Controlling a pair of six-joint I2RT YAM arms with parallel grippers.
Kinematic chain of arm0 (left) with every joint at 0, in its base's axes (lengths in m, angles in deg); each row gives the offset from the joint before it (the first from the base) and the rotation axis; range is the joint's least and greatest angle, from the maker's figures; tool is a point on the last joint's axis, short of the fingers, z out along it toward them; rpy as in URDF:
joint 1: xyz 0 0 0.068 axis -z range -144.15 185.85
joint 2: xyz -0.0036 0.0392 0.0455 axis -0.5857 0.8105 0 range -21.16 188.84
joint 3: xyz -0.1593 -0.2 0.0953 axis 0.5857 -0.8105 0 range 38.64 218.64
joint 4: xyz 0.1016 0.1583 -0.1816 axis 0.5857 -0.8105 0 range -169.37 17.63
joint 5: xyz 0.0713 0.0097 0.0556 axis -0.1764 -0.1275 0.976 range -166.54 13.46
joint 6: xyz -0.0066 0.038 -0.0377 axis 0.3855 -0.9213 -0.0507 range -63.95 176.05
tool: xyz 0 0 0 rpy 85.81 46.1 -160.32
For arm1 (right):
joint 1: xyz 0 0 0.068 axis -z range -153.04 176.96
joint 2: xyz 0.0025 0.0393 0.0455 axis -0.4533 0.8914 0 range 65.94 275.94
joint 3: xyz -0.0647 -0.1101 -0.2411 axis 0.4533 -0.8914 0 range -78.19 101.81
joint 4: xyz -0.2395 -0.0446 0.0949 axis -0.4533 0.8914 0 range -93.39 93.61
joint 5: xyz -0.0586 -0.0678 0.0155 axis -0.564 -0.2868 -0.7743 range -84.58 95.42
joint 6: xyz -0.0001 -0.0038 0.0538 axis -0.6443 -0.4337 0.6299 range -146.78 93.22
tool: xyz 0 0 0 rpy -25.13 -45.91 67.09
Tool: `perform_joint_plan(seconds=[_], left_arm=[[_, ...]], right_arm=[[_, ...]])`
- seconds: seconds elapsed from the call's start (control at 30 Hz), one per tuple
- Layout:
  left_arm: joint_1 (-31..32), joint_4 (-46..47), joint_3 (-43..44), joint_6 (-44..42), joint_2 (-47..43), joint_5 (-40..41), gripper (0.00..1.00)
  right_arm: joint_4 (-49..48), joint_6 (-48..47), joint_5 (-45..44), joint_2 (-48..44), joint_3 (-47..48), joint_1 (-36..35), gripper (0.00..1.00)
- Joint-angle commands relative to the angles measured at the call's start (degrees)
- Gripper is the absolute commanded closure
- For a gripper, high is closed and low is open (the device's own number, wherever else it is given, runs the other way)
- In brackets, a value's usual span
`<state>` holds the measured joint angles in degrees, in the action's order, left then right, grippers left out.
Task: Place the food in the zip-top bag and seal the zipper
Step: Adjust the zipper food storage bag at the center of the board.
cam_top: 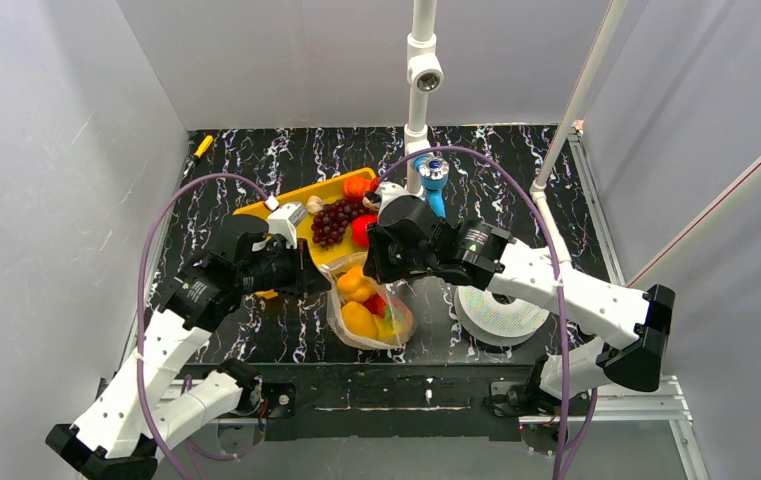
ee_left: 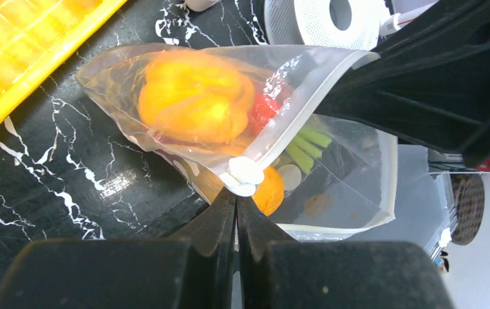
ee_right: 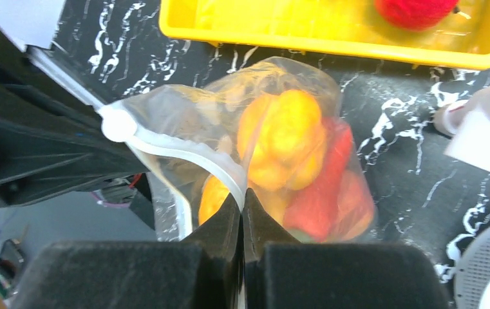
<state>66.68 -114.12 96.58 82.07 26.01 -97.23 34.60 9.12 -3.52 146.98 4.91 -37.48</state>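
The job looks a good way along but not finished. The zip-top bag (cam_top: 371,320) lies close to the near edge of the counter, about midway along it, and already holds a yellow pepper (ee_left: 194,96), a red pepper (ee_right: 322,196) and a smaller orange piece (ee_left: 271,190). Both arms are at its mouth. The left gripper (ee_left: 236,193) has its fingers pressed together on one end of the zipper (ee_left: 303,111), right at a small white tab (ee_left: 245,174). The right gripper (ee_right: 242,199) is pinched flat on the same strip further along, so the strip runs taut between the two. Whether that stretch is pressed sealed cannot be told from these views. A pale band beside the right fingers may be the other lip of the mouth — if so, part of it is unsealed. Food is left outside: grapes (cam_top: 334,220), a red fruit (cam_top: 361,230) and an orange fruit (cam_top: 358,185) sit on the yellow tray (cam_top: 256,208), which lies just beyond the bag toward the far edge. A white spool (cam_top: 501,312) sits near the near edge just right of the bag, under the right arm — the likeliest thing to get bumped. A blue-capped object (cam_top: 434,180) stands past the tray, and a yellow marker (cam_top: 202,146) lies in the far left corner, well clear.
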Motion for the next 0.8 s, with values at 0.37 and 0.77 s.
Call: perform_joint_plan(seconds=[0.37,0.77], left_arm=[[-0.16,15.96,-2.96,13.12,-4.97,-6.78,1.0],[-0.14,6.92,-2.63,9.74,-4.16,-2.17,0.88]], right_arm=[[6.07,-14.24,-16.43,-2.87,-0.48,-4.4,0.92],[3.61,-14.15,-20.9,-8.22,-4.16,-5.17,0.99]])
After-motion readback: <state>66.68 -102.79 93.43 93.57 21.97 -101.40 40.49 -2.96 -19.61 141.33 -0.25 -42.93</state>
